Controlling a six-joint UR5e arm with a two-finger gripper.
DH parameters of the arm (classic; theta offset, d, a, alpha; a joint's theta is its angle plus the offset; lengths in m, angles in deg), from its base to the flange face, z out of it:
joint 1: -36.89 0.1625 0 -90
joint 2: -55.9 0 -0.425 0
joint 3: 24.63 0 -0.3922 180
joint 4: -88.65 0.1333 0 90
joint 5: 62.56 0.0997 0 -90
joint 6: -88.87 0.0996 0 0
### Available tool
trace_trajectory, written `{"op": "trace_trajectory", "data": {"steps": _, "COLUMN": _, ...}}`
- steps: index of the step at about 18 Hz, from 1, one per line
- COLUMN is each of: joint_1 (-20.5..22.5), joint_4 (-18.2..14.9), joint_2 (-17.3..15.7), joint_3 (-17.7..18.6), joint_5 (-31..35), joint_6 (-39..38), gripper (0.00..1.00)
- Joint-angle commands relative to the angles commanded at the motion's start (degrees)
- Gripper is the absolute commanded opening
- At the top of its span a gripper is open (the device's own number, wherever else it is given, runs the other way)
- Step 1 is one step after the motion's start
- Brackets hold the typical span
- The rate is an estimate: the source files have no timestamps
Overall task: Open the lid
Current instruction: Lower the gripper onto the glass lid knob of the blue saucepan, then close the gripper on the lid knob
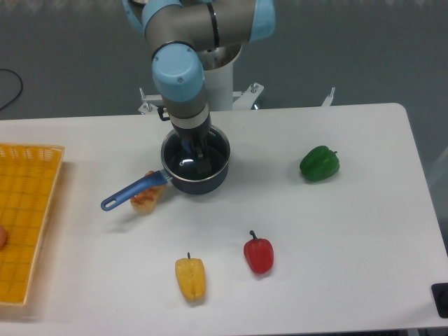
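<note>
The lid (218, 143) is a round glass disc with a thin silver rim. It lies flat on the dark saucepan (204, 184), whose blue handle (130, 194) points to the front left. My gripper (199, 159) hangs straight down from the arm, with its dark fingers reaching the middle of the lid. The fingers hide the lid's blue knob. I cannot tell whether they are closed on it.
An orange-brown food piece (145, 201) lies under the pan handle. A green pepper (320, 162) is to the right. A red pepper (258, 254) and a yellow pepper (190, 278) lie in front. An orange basket (28, 210) stands at the left edge.
</note>
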Motion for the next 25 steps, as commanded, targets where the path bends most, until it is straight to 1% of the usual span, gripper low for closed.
{"op": "trace_trajectory", "data": {"steps": 5, "joint_1": -0.09, "joint_4": 0.09, "joint_2": 0.09, "joint_3": 0.54, "joint_5": 0.8, "joint_6": 0.09, "gripper": 1.0}}
{"op": "trace_trajectory", "data": {"steps": 7, "joint_1": -0.09, "joint_4": 0.09, "joint_2": 0.0, "joint_3": 1.5, "joint_5": 0.97, "joint_6": 0.09, "gripper": 1.0}}
{"op": "trace_trajectory", "data": {"steps": 11, "joint_1": -0.09, "joint_4": 1.41, "joint_2": -0.26, "joint_3": 3.44, "joint_5": 1.15, "joint_6": 0.0, "gripper": 1.0}}
{"op": "trace_trajectory", "data": {"steps": 14, "joint_1": -0.09, "joint_4": 3.96, "joint_2": -0.88, "joint_3": 4.93, "joint_5": 0.98, "joint_6": 0.0, "gripper": 1.0}}
{"op": "trace_trajectory", "data": {"steps": 22, "joint_1": -1.67, "joint_4": 4.4, "joint_2": -0.97, "joint_3": 5.64, "joint_5": 1.15, "joint_6": -1.05, "gripper": 1.0}}
{"op": "trace_trajectory", "data": {"steps": 25, "joint_1": -1.76, "joint_4": 5.63, "joint_2": -1.05, "joint_3": 6.69, "joint_5": 1.24, "joint_6": -1.14, "gripper": 1.0}}
